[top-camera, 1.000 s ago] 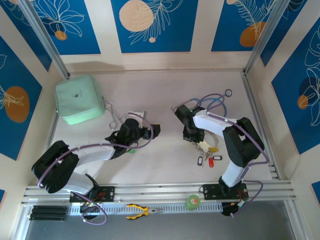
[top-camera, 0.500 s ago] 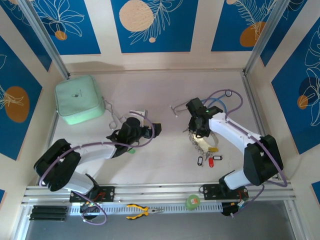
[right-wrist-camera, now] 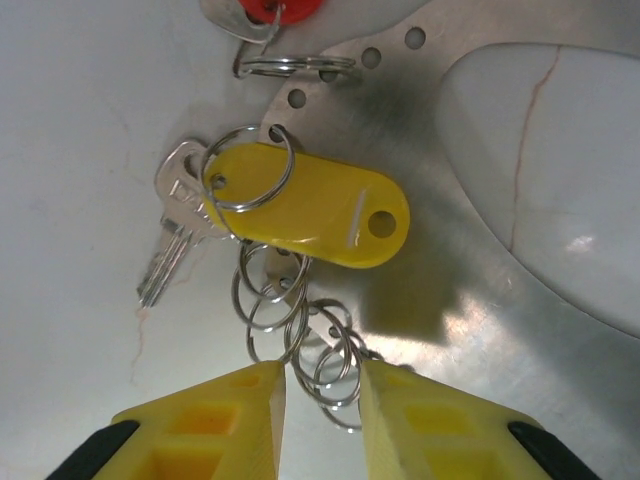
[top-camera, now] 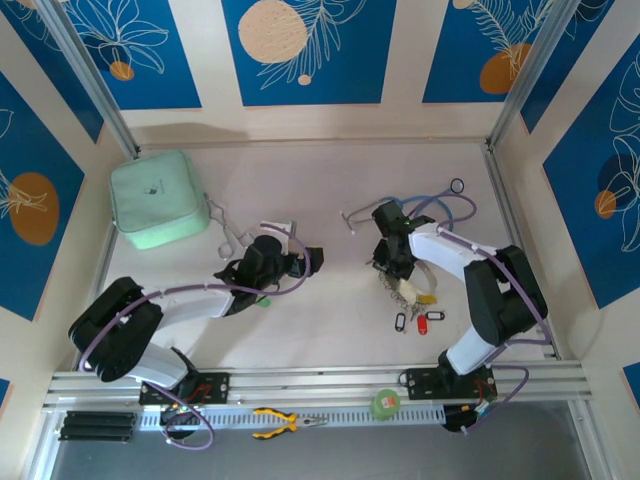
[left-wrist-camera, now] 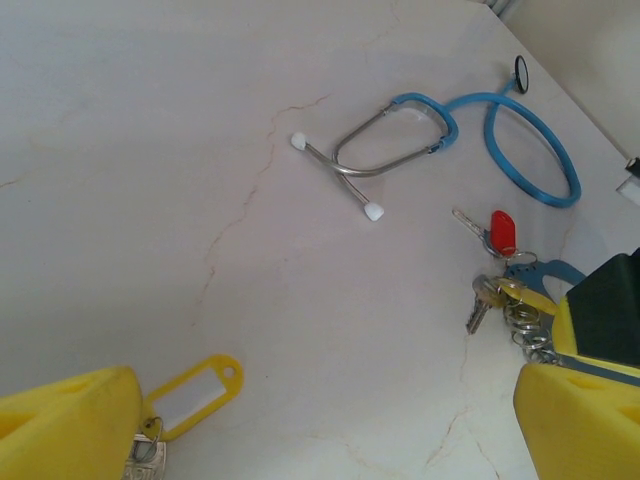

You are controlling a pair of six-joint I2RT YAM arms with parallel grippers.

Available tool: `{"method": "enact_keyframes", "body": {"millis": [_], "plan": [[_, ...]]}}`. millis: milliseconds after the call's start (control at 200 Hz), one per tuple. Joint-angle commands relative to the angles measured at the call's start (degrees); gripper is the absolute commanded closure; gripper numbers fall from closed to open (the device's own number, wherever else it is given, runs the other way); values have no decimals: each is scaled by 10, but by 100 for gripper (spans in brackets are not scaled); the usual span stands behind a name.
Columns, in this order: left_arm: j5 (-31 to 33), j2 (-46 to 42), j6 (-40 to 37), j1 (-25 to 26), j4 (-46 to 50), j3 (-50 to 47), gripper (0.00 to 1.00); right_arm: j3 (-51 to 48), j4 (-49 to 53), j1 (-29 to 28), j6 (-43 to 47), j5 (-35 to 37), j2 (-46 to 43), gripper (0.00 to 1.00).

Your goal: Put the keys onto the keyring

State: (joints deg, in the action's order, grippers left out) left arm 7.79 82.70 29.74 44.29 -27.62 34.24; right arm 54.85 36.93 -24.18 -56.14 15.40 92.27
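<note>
Toward the right edge of the tabletop (top-camera: 330, 180), from above, the keys (top-camera: 410, 294) lay just nearward of the right gripper (top-camera: 386, 265) and well apart from the left gripper (top-camera: 308, 258), so we judged the right arm nearer. From the left wrist, its fingers (left-wrist-camera: 70, 420) stood wide, a yellow-tagged key (left-wrist-camera: 190, 395) just beside one. From the right wrist, the keyring (right-wrist-camera: 300, 330) ran lengthwise out from between narrowly parted fingers (right-wrist-camera: 210, 420); whether they pinched it we could not tell.
</note>
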Motion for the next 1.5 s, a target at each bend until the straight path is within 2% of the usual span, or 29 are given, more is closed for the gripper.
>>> {"method": "enact_keyframes", "body": {"millis": [0, 235, 385, 510, 625, 700, 800, 840, 895, 1040, 1100, 1165, 1280, 1496], "plan": [[12, -13, 3, 7, 0, 5, 5, 16, -7, 1, -21, -5, 9, 74], [14, -18, -1, 7, 5, 5, 5, 27, -14, -1, -19, -11, 21, 76], [15, -18, -1, 6, 6, 6, 5, 36, 1, -9, -18, 11, 3, 75], [12, -13, 0, 7, 4, 9, 5, 50, 6, -10, 36, 27, 4, 74], [11, -16, -6, 7, 8, 10, 5, 63, -10, -14, 187, 59, -14, 74], [17, -21, -12, 7, 8, 7, 5, 58, -45, -20, 353, 62, -44, 74], [22, -23, -17, 8, -8, -3, 5, 68, -26, -27, 564, -8, -50, 73], [24, -24, -17, 7, -16, -9, 5, 68, -4, -41, 631, -8, -47, 72], [26, -28, -12, 7, -26, -19, 5, 57, -2, -50, 672, 16, -46, 69], [22, -46, -9, 7, -47, -48, 5, 51, -3, -58, 790, -18, -46, 65], [24, -60, -15, 8, -44, -57, 5, 53, 8, -68, 845, -1, -37, 63], [30, -77, -20, 7, -43, -68, 4, 82, 46, -70, 859, 28, -5, 62], [41, -97, -25, 7, -51, -85, 4, 158, 137, -71, 826, 50, 73, 63], [37, -118, -28, 7, -40, -92, 4, 212, 188, -76, 794, 87, 148, 63]]}}
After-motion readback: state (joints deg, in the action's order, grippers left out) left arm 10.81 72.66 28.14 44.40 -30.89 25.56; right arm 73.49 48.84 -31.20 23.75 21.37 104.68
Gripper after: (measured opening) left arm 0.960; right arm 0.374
